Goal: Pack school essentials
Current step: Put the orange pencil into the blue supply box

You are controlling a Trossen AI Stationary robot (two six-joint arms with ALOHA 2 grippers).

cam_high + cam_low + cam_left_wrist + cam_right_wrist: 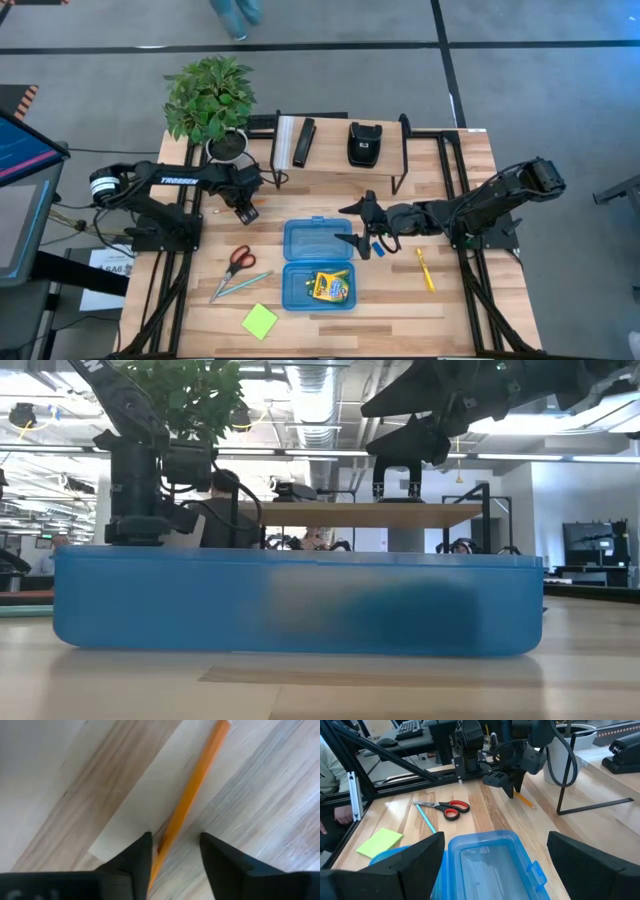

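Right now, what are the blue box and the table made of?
The blue box looks like glossy see-through plastic: the table shows faintly through its lid and light glints off it. The table looks like pale wood with a smooth finish, since grain lines and plank seams run along it.

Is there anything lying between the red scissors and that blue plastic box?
Yes, the teal pencil. In the high view the red-handled scissors and teal pencil lie left of the blue box, with the pencil nearer the box.
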